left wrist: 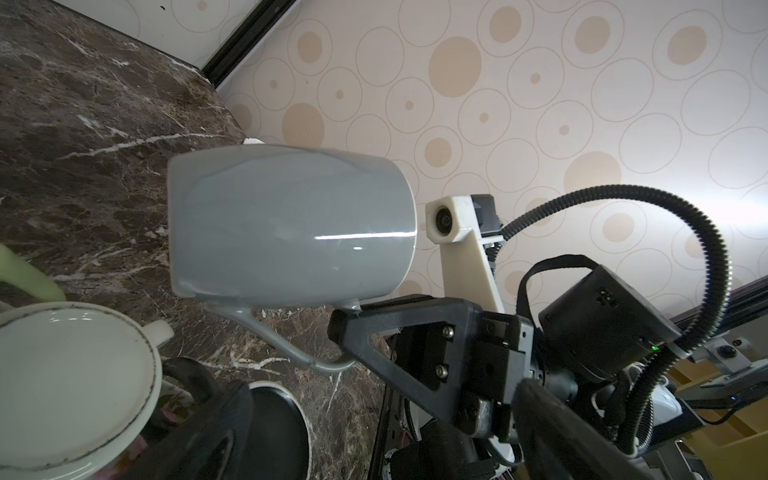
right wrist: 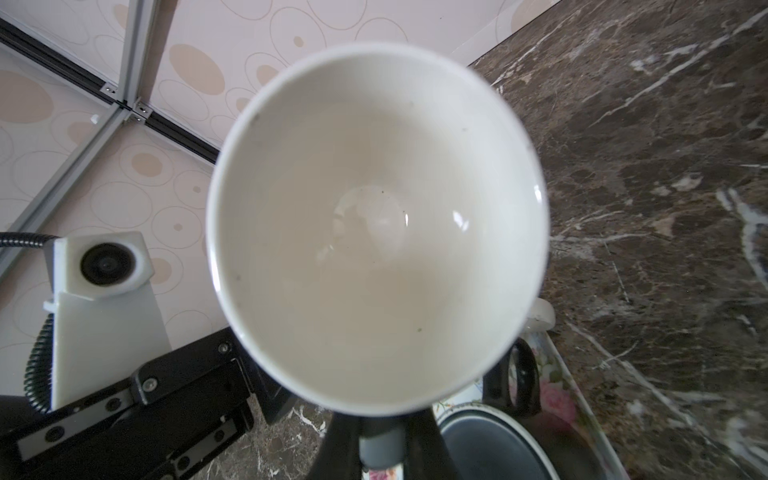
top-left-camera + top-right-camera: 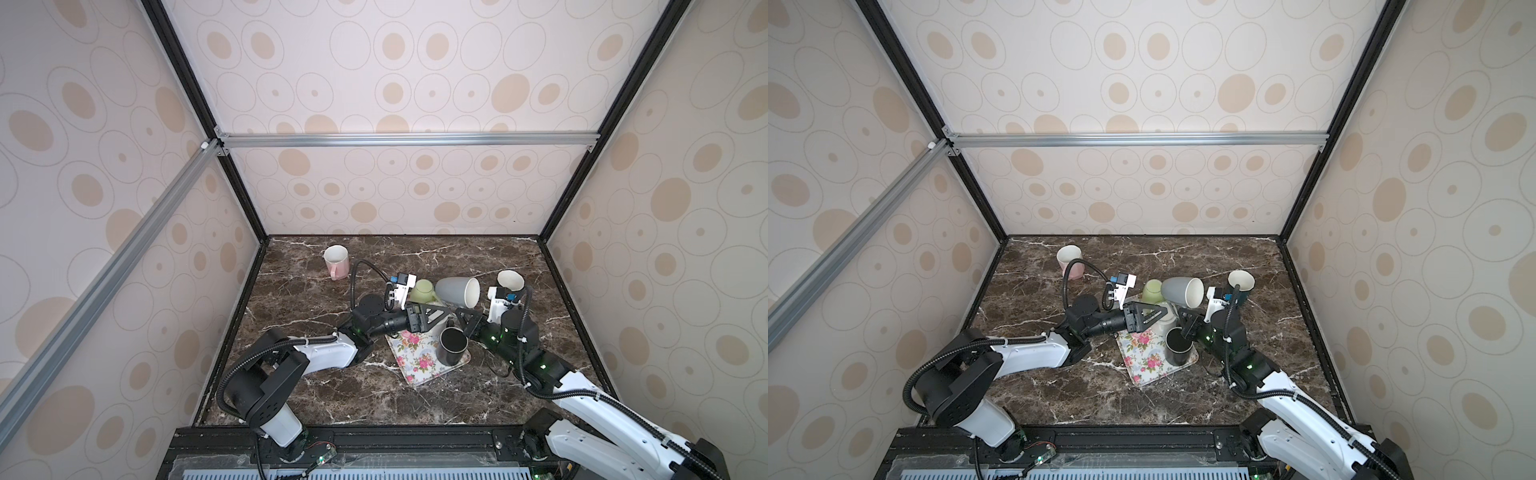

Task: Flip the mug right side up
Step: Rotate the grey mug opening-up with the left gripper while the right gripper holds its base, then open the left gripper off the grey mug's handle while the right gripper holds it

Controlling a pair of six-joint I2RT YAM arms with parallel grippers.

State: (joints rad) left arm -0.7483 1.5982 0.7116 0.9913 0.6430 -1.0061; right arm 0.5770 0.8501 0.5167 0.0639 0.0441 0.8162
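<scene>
In a top view the grey mug hangs on its side above the floral tray, seemingly half turned and not yet set upright. The left gripper over the tray gapes wide, apparently empty. In the left wrist view, the right gripper pinches the mug's handle. In the right wrist view, its jaws stand nearly closed on that handle.

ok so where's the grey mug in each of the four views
Top view: grey mug tipped sideways, mid-table, right of the green mug.
Top view: same spot, mouth facing right.
Left wrist: centre, seen side-on.
Right wrist: fills the middle, white inside facing the camera.
Shared landmark: the black mug, close beside it in all four.
</scene>
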